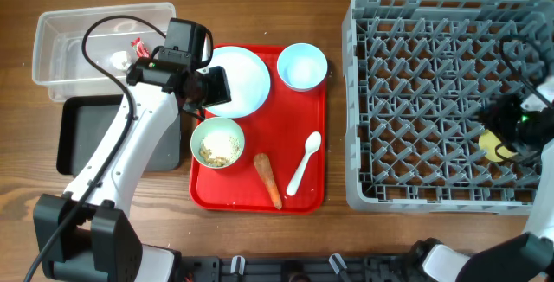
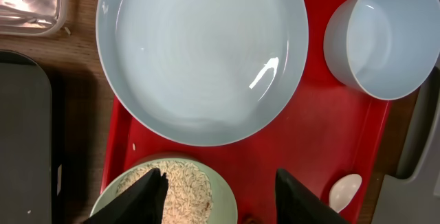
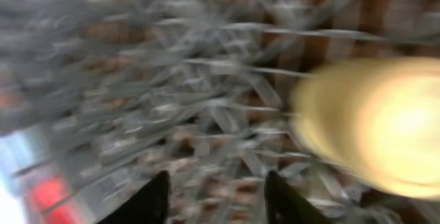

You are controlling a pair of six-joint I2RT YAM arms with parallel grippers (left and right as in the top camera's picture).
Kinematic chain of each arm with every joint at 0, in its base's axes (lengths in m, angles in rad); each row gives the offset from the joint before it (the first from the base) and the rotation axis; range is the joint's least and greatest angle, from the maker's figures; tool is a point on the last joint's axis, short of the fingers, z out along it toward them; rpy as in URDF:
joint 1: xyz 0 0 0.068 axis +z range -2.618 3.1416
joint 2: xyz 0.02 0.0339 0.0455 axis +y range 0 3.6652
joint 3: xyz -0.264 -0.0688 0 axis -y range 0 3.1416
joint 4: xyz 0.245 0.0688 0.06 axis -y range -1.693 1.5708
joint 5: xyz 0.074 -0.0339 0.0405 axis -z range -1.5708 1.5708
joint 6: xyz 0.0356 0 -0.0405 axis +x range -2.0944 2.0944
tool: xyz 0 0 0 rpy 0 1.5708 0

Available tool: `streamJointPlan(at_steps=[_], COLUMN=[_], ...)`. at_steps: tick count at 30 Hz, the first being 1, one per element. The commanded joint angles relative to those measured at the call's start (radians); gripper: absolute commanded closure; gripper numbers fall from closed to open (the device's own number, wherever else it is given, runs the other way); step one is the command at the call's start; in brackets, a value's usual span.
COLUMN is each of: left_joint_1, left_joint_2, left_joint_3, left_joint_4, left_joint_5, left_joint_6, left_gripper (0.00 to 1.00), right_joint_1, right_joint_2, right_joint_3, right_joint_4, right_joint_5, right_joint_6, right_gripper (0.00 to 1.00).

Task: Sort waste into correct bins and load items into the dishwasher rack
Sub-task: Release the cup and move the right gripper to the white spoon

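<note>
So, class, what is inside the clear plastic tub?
A red crinkled wrapper and a small white crumpled scrap lie in the clear tub. The left arm covers the tub's corner nearest the red tray, so anything there is hidden.

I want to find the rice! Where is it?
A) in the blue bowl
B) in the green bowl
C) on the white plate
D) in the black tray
B: the beige rice sits inside the pale green bowl, while the pale blue bowl and the white plate look empty.
</note>
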Motion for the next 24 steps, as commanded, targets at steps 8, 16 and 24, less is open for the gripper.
streamJointPlan(at_steps=[8, 16, 24], left_joint_1=[0.003, 0.004, 0.081], left_joint_2=[-0.018, -0.018, -0.018], left_joint_3=[0.003, 0.003, 0.003], left_joint_4=[-0.005, -0.059, -0.113], left_joint_5=[-0.010, -0.074, -0.110], left_joint_6=[0.010, 0.009, -0.075], left_gripper=[0.44, 0.43, 0.37], right_joint_1=[0.266, 0.659, 1.009], right_joint_2=[-0.102, -0.102, -0.035], right_joint_3=[0.026, 0.025, 0.025], right_joint_4=[-0.007, -0.010, -0.007], right_joint_5=[-0.305, -0.100, 0.127], right_joint_6=[-0.182, -0.087, 0.125], right_gripper=[0.42, 0.42, 0.35])
